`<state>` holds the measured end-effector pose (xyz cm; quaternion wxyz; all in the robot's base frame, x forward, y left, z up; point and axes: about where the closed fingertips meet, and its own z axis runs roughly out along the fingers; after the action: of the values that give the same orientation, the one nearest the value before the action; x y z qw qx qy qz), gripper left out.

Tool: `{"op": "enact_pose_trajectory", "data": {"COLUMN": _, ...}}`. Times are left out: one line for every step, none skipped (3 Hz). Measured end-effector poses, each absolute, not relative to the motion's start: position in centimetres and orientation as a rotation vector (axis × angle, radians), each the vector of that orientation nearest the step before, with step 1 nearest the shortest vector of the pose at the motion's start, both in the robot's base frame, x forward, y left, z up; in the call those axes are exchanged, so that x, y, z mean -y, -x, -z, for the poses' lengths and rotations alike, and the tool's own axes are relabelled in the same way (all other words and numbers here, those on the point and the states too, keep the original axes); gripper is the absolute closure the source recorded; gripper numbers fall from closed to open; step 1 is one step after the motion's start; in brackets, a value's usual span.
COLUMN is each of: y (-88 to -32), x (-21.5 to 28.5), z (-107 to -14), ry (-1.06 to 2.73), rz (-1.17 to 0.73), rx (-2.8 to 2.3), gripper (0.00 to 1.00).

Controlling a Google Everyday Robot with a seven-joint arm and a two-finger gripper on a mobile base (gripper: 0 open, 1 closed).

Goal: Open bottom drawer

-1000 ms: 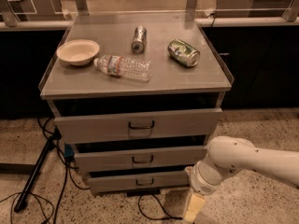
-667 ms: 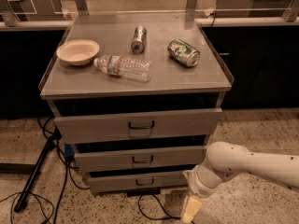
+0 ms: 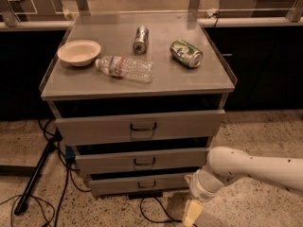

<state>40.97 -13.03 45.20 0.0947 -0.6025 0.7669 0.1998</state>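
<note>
The bottom drawer [image 3: 113,186] is sitting lowest in the grey cabinet [image 3: 94,126], near the floor. Its long front is running side to side and facing the camera, with a small dark handle [image 3: 147,184] in the middle. The gripper [image 3: 191,215] is hanging by the drawer's right end, pointing down. Whether it is open or closed is not showing.

Single camera looks down on the cabinet [image 3: 203,81] front — gripper [image 3: 191,213] lower right.
</note>
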Motion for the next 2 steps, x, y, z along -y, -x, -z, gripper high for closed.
{"op": "enact_pose_trajectory", "data": {"y": -42.34, "x": 13.42, "z": -39.87, "ry": 1.762, "rz": -0.599, "rx": -2.288, "gripper": 0.0}}
{"op": "enact_pose_trajectory", "data": {"y": -42.16, "x": 13.37, "z": -39.89, "ry": 1.765, "rz": -0.606, "rx": -2.283, "gripper": 0.0}}
